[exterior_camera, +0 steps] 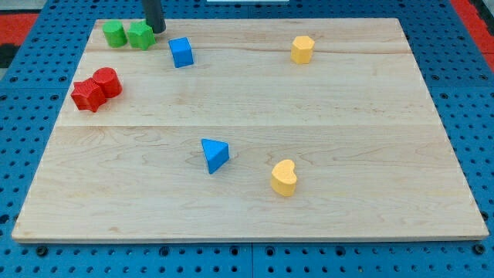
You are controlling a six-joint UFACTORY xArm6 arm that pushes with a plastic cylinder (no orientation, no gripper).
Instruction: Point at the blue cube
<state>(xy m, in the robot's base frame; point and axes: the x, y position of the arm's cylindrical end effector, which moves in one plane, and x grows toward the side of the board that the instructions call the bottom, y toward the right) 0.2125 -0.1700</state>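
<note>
- My tip point(157, 31) comes down from the view's top edge near the bench's top-left corner; the rod is dark and upright.
- There is no claw on this arm — only the rod, so there is no opening or hold to tell of.
- The tip sits just at the right edge of the green star point(140, 35), touching it or nearly so; I cannot tell which.
- The blue cube point(181, 52) lies just below and to the right of the tip, near but apart from it, in the bench's top-left part.
- A green cylinder point(115, 34) stands to the left of the green star, the two side by side and about touching.
- Two red blocks sit lower at the left edge: a red cylinder point(106, 82) and, against its lower left, a red star point(87, 95) — its shape is not quite clear.
- A blue triangle point(214, 154) lies near the middle of the bench, towards the view's bottom, well apart from the blue cube.
- A yellow heart point(284, 178) rests to the right of and a little below the triangle.
- Another yellow block point(302, 49) sits near the top edge, right of centre, well apart from the blue cube; its shape is hard to make out.
- The bench point(370, 116) is pale wood, lying on a blue pegboard point(478, 93).
</note>
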